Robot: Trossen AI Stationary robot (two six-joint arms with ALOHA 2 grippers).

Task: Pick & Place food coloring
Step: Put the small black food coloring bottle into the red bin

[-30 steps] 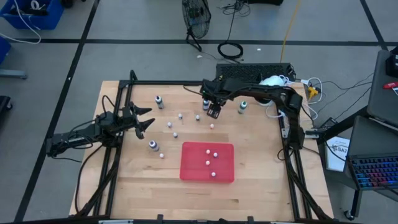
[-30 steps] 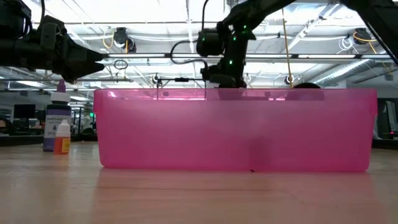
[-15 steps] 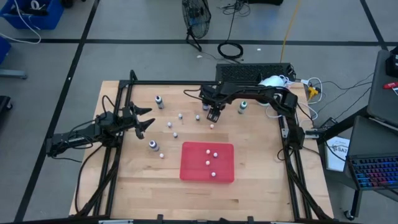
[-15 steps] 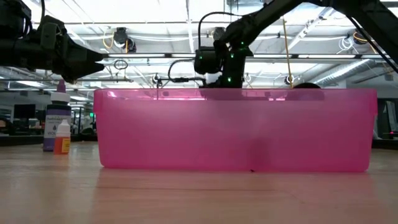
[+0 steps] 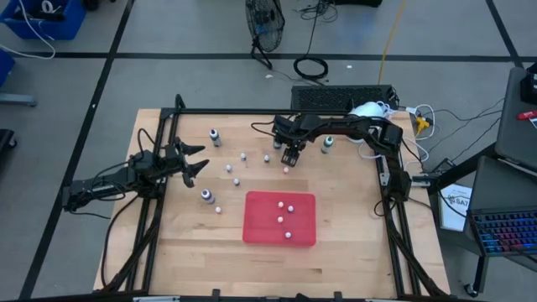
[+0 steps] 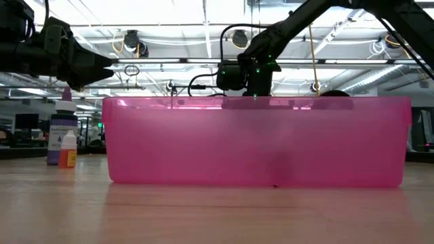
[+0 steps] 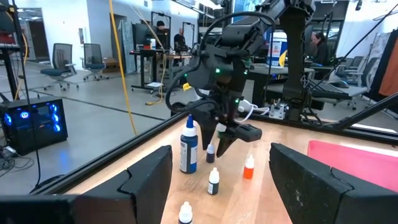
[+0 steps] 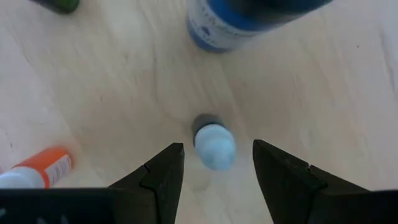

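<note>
The food coloring bottles stand scattered on the wooden table. There are dark ones with pale caps, such as one at the far left (image 5: 215, 136) and a blue one (image 8: 242, 25), and several small whitish ones (image 5: 236, 180). Four small ones lie in the flat red tray (image 5: 302, 231). My right gripper (image 5: 288, 157) points down at the far middle, open. Its fingers stand on either side of a small upright white-capped bottle (image 8: 214, 144) without touching it. An orange bottle (image 8: 34, 171) stands close by. My left gripper (image 5: 197, 164) waits open at the table's left.
A black frame (image 5: 252, 112) runs along the table's edges. In the low view the tray's pink wall (image 6: 258, 142) hides the table's middle. A purple bottle (image 6: 62, 135) and a small orange one (image 6: 68, 154) stand to its left. There is bare wood near the front edge.
My right gripper has come down over the small white-capped bottle beside the blue one. It stays open and still points down. No bottle has moved.
</note>
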